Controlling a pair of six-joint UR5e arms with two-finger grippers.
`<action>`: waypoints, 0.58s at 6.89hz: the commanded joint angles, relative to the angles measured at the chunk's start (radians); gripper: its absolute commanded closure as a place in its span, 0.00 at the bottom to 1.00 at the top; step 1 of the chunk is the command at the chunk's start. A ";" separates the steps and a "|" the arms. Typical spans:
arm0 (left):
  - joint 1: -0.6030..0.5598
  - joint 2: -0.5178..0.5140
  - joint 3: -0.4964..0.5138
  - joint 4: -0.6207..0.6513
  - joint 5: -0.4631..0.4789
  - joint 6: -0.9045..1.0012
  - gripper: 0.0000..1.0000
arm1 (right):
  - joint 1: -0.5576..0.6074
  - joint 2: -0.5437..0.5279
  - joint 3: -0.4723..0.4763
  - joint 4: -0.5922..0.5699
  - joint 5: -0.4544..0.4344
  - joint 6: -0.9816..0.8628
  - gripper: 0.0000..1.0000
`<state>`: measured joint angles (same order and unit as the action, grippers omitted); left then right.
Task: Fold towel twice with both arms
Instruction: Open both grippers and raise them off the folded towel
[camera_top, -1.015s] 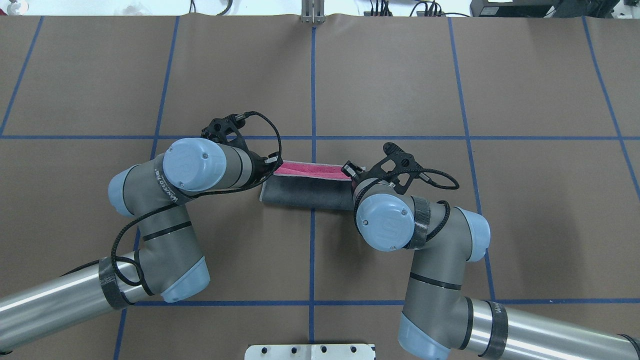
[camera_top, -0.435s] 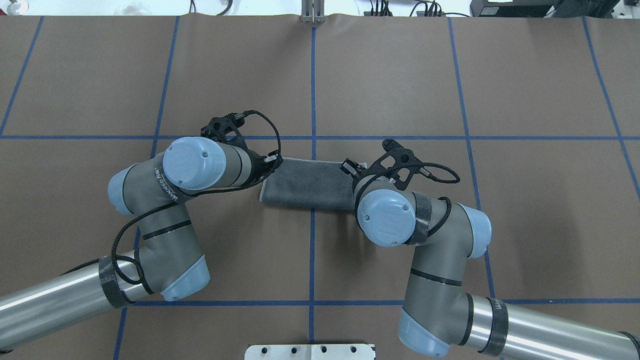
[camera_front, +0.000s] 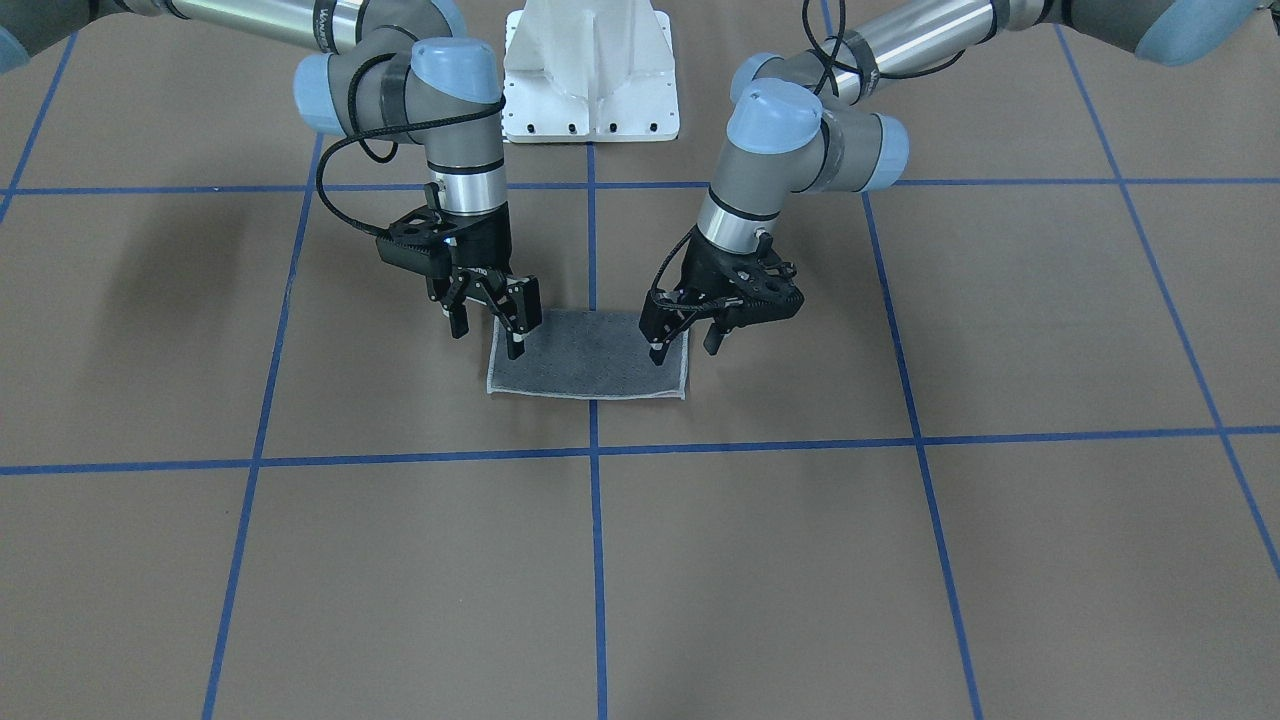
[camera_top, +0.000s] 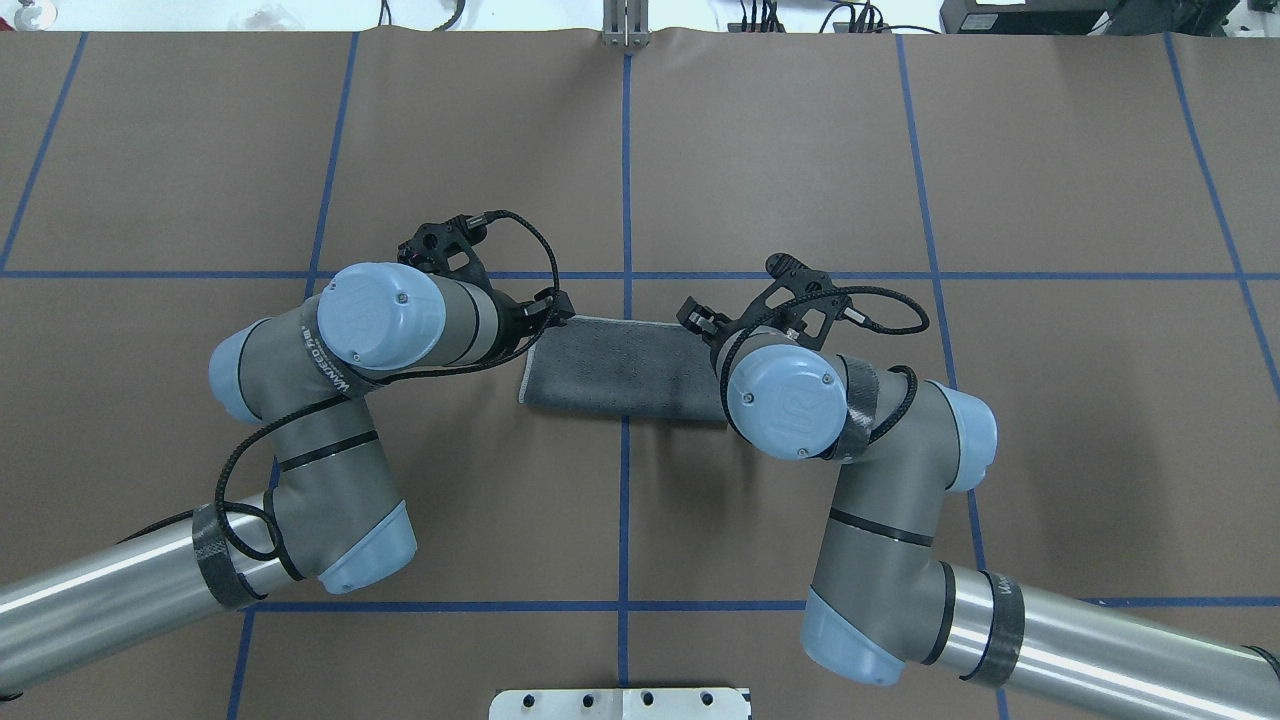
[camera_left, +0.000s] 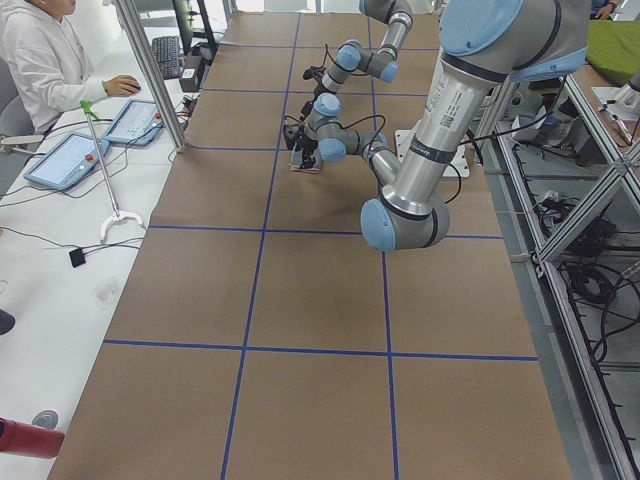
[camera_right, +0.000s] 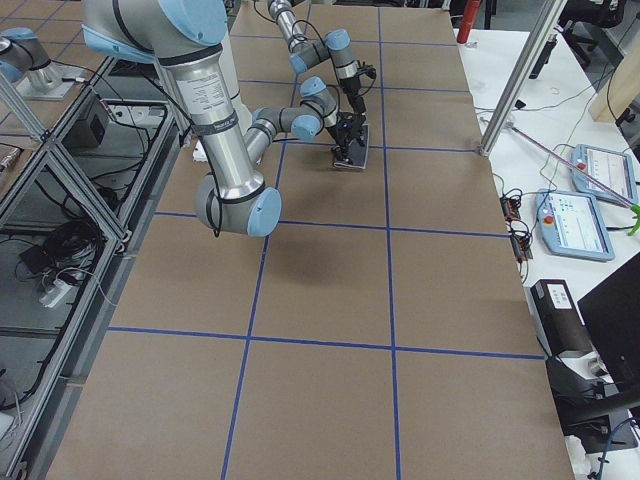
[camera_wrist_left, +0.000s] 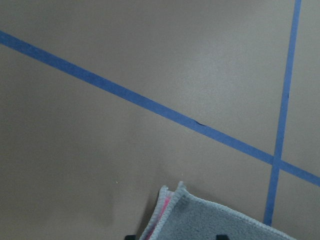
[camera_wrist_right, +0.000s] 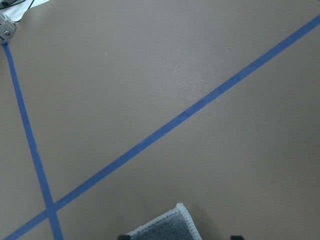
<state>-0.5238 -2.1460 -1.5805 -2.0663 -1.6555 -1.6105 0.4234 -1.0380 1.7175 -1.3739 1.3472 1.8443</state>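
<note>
folded towel (camera_front: 588, 365), ends just beneath left tool (camera_front: 682, 352) and right tool (camera_front: 486, 340)

You have a brown table (camera_top: 800, 150) gridded with blue tape (camera_top: 626, 180), a white bolted base (camera_front: 590, 70) at its near edge, and a person (camera_left: 45, 60) with two tablets (camera_left: 65, 160) off its far edge.
</note>
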 joint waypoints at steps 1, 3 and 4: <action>-0.005 0.009 -0.048 -0.003 0.000 0.052 0.00 | 0.078 -0.008 0.043 0.001 0.120 -0.219 0.01; -0.002 0.008 -0.053 -0.006 0.005 0.050 0.00 | 0.109 -0.014 0.060 0.063 0.118 -0.256 0.00; -0.002 0.005 -0.052 -0.023 0.005 0.052 0.00 | 0.110 -0.023 0.069 0.150 0.115 -0.361 0.00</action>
<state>-0.5270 -2.1387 -1.6313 -2.0751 -1.6516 -1.5600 0.5251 -1.0521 1.7748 -1.3078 1.4635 1.5795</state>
